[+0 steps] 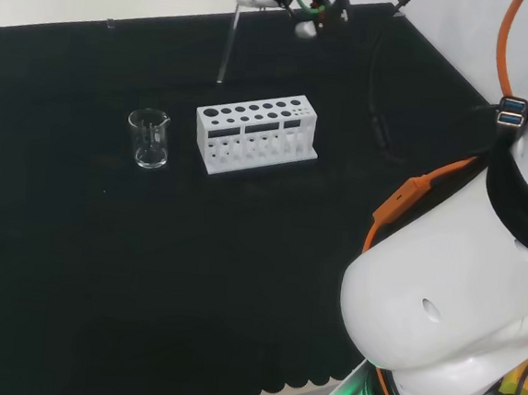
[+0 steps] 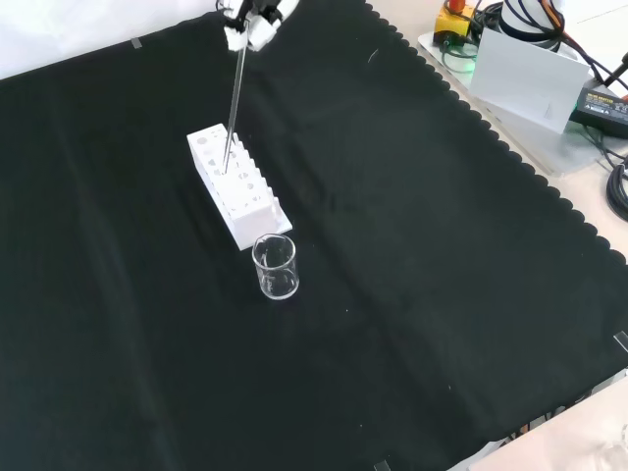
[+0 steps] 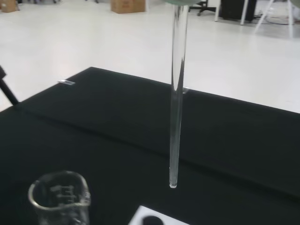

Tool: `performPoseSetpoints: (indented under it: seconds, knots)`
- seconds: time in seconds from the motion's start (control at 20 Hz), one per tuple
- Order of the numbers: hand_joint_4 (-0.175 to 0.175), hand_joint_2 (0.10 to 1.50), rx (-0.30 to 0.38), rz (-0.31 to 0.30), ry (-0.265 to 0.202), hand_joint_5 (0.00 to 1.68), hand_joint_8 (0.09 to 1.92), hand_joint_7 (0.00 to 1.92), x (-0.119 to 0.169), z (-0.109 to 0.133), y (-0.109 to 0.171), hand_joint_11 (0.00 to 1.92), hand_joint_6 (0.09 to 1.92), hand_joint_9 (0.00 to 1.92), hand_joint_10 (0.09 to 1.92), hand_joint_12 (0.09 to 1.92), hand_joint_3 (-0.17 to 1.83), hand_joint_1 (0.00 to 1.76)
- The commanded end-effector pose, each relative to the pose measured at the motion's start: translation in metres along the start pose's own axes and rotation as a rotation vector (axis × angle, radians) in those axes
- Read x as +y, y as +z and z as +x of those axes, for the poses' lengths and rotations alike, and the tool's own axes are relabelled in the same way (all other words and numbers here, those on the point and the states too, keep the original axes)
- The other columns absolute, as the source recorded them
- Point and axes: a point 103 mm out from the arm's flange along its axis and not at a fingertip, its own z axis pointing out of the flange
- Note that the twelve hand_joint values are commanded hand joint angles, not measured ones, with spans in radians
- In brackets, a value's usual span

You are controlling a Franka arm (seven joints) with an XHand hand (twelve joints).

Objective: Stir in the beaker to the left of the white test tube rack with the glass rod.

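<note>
Up at the far edge of the black cloth (image 1: 147, 270) in the head view, my hand (image 1: 295, 1) hangs high with its fingers closed around the top of the glass rod (image 1: 227, 46) — the rod drops down from the hand, leaning slightly, its lower tip in the air above the cloth and behind the white test tube rack (image 1: 256, 132). From the front, my hand (image 2: 250, 25) comes in at the top edge and the glass rod (image 2: 234, 103) runs down across the rack (image 2: 235, 186), its tip drawn over the rack's middle; whether it touches the rack I cannot tell from there. Past my palm, the rod (image 3: 177, 93) stands nearly upright and clear, its rounded end free in the air, with the cloth (image 3: 225, 136) behind it and a corner of the white rack (image 3: 152, 218) just peeking in below.

The beaker (image 1: 149, 139) stands upright on the cloth, just beside the rack's left end in the head view, apart from it by a narrow gap. In the front view that same beaker (image 2: 275, 267) sits nearer the camera than the rack, close to its near end. Its rim and spout (image 3: 61, 194) show large in the wrist view — well off to the side of the rod's tip, not under it. I see nothing in the beaker, though clear glass makes that hard to judge.
</note>
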Motion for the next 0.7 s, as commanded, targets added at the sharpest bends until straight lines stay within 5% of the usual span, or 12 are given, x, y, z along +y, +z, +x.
performPoseSetpoints:
  seconds: [0.05,0.7]
  knots:
    - [-0.175,1.07,0.031,0.004,-0.058,1.25,0.59,1.29,0.022,0.029,0.005,1.71,0.58,1.85,0.52,0.72,-0.17,1.31]
    - [-0.175,1.07,0.045,0.014,-0.152,1.25,0.59,1.29,0.049,0.074,0.016,1.71,0.57,1.85,0.52,0.72,-0.17,1.31]
